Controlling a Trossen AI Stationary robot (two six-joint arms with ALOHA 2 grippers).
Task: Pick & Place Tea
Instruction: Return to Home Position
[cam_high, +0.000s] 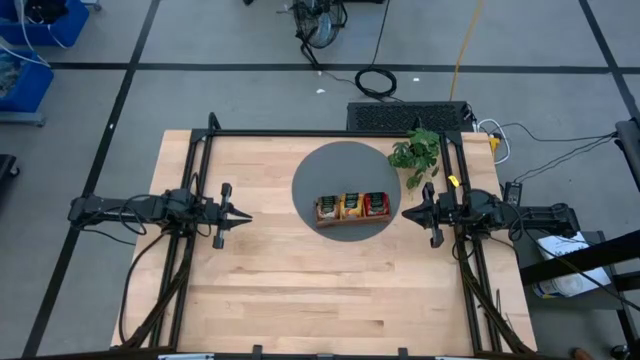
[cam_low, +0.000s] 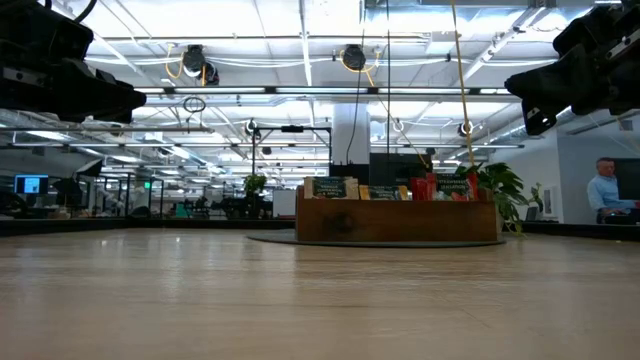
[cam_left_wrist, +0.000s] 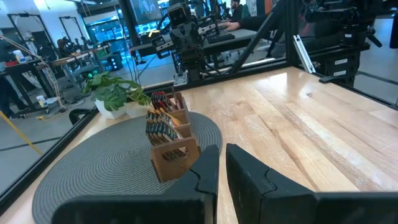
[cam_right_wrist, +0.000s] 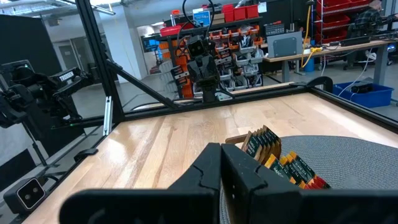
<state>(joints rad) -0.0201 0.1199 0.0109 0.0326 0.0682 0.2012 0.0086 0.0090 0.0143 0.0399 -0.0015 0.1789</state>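
The tea (cam_high: 352, 205) is a row of beige, orange and red sachets standing on edge in a brown wooden tray (cam_low: 395, 222). The tray rests on a round grey mat (cam_high: 330, 165) at the table's middle. My left gripper (cam_high: 243, 216) hovers level to the left of the mat, its fingers (cam_left_wrist: 208, 168) together but for a thin slit. My right gripper (cam_high: 405, 213) hovers level at the mat's right rim, shut, with the tea (cam_right_wrist: 280, 162) just beyond its fingertips (cam_right_wrist: 211, 158). Neither gripper holds anything.
A small green plant (cam_high: 415, 152) stands at the mat's far right, close to my right arm. A black frame (cam_high: 320, 133) runs along the table's far edge and both sides. A person (cam_low: 605, 190) sits in the room beyond the table. Bare wood (cam_high: 320, 290) spans the near half.
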